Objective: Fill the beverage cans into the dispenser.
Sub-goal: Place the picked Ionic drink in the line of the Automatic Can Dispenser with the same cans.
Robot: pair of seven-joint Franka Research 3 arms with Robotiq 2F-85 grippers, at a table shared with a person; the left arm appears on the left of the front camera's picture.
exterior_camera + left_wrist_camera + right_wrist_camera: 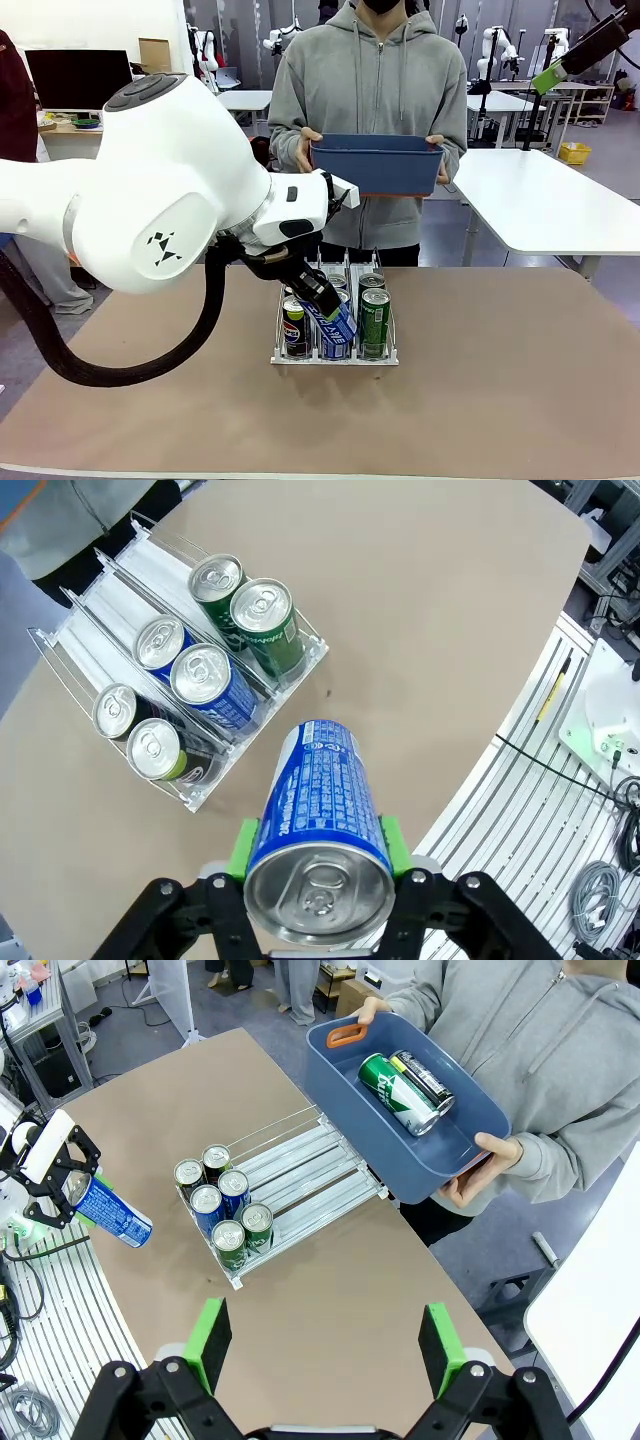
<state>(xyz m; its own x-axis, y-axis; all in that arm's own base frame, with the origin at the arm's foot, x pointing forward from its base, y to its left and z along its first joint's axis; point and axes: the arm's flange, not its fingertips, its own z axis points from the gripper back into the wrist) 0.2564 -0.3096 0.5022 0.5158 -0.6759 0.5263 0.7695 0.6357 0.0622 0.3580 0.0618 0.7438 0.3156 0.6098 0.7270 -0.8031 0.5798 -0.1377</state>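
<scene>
Left gripper clamped across a blue can, green pads on opposite sides near its top end. The can hung tilted above the table, just off the front lip of the dispenser. Six cans stood at the front of its three lanes. Right gripper was spread wide and empty. At the table's far edge a person held a blue bin with two more cans. Judged smooth, thin-walled and easily dented, a can is best gripped across mid-body with moderate force.
</scene>
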